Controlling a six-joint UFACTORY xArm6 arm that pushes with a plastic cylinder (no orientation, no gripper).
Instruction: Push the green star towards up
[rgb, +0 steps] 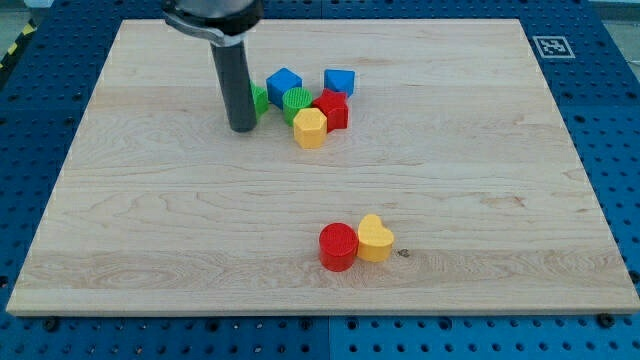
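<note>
Wooden counter (150, 220) on blue pegboard (620, 120). No claw on this arm, just a dark rod; my tip (242, 128) down on the counter near the view's top, left of centre. Green star (258, 99) mostly hidden behind the rod, touching my tip on its right side; shape hard to confirm. Cluster just right of it: blue block (284, 83), green round block (297, 102), red block (333, 108), yellow hexagonal block (311, 128), all packed close; second blue block (339, 80) at the cluster's upper right. Well apart, toward the view's bottom: red cylinder (338, 246) touching yellow heart (375, 238). Fiducial marker (549, 45) at the top right corner.
</note>
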